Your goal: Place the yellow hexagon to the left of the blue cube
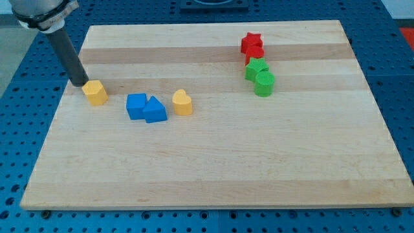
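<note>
The yellow hexagon [95,92] lies near the board's left edge. The blue cube [136,106] sits to its right, with a gap between them. A blue pointed block [154,110] touches the cube's right side. My tip [79,83] stands just up and left of the yellow hexagon, close to it or touching it. The dark rod rises from there to the view's top left corner.
A yellow heart-like block [182,102] lies right of the blue pair. A red star [252,44], a green block [256,68] and a second green block [264,83] stand in a column at the upper right. The wooden board [220,168] rests on a blue perforated table.
</note>
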